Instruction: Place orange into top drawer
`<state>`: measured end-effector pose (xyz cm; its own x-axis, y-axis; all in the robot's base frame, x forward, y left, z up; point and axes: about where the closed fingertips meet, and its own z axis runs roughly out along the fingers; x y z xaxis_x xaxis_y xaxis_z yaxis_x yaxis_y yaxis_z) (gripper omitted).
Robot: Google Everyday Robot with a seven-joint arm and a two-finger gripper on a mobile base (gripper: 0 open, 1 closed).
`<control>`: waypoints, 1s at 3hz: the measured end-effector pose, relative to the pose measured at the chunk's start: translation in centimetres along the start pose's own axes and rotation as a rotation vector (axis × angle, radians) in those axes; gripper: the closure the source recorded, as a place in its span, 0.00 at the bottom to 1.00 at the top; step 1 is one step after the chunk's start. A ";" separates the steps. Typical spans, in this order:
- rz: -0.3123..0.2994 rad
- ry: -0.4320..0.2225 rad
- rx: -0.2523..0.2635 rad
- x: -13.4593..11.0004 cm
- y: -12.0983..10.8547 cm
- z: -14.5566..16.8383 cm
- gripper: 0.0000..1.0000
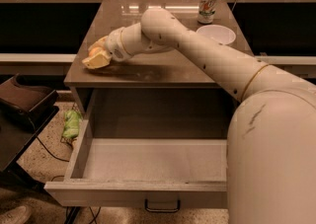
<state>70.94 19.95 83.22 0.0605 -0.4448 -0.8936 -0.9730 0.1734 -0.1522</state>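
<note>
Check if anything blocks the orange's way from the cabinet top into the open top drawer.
Nothing visible does. The small round orange sits near the cabinet top's left edge, right at the gripper. The wide grey-brown top drawer is open below, with nothing visible in it. The white bowl and soda can stand far right, off the path.

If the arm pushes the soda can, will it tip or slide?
The can stands upright and is tall for its narrow base, so a high push would probably tip it; once down, its round body would likely roll. The bowl beside it might stop it. The claw is at the left edge of the cabinet top.
</note>
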 end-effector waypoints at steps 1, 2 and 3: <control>-0.038 0.010 0.026 -3.5 2.7 -4.8 1.00; -0.078 -0.034 0.118 -7.2 9.1 -12.1 1.00; -0.078 -0.104 0.172 -7.2 14.5 -12.6 1.00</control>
<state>53.60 14.54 92.76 0.1653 -0.3715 -0.9136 -0.9126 0.2936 -0.2845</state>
